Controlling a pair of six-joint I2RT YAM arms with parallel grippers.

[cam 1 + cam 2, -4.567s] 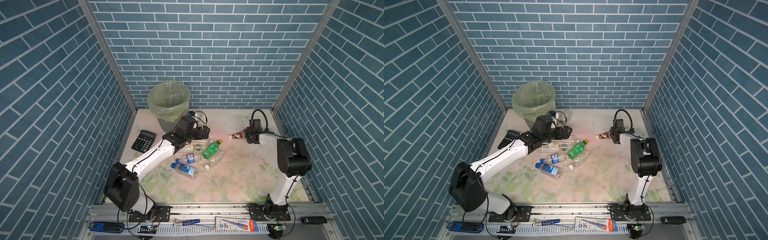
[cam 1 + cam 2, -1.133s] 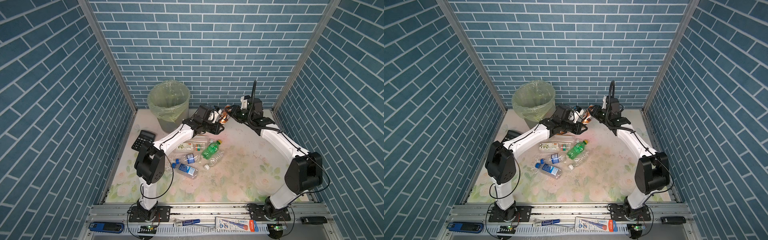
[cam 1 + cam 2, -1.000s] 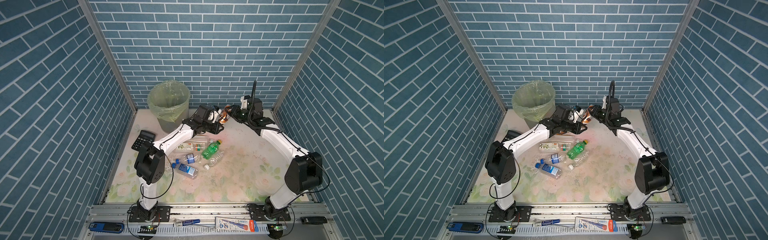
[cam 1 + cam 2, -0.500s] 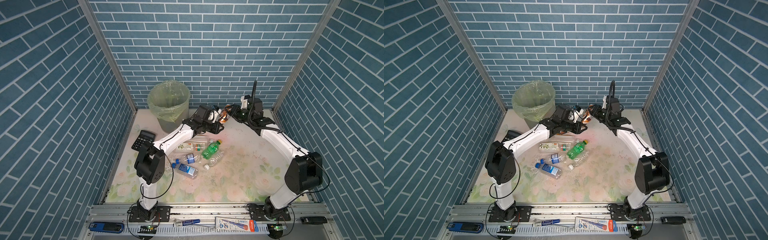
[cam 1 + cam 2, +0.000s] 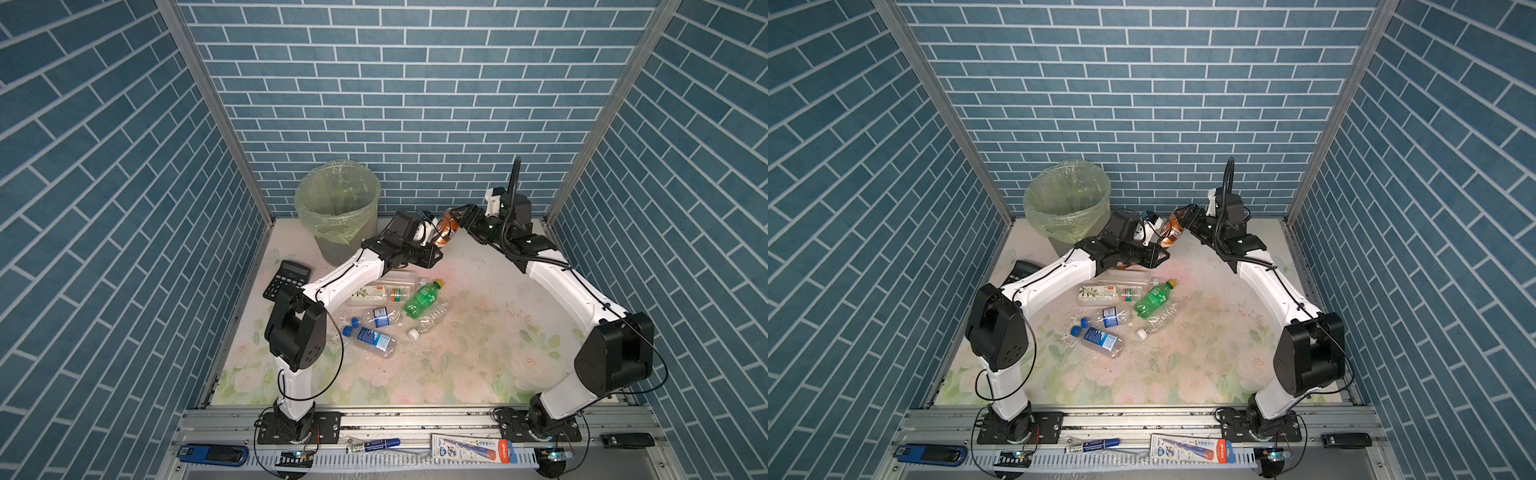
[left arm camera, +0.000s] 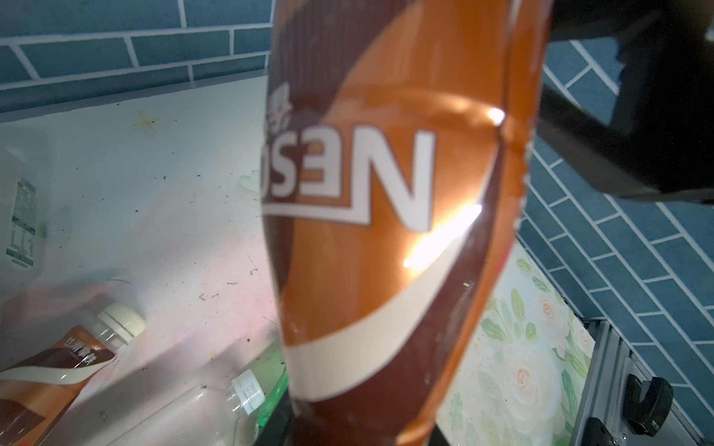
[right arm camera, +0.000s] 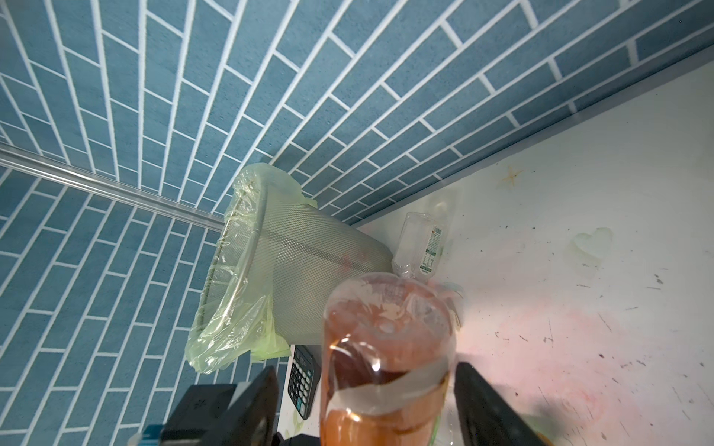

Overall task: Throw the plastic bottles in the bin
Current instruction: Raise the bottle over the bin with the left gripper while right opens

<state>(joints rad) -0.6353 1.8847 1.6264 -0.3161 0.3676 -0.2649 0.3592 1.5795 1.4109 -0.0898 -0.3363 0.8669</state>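
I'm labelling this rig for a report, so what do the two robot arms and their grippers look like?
Both the left arm and right arm have white link shells with black joint housings and thin black cables looping outside. The left gripper and right gripper are black with flat jaws. A ribbed black hose rises from the right wrist beside a white bracket.

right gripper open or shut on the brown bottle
Open. In the right wrist view the fingers of the right gripper stand wider than the brown bottle, a clear gap beside one.
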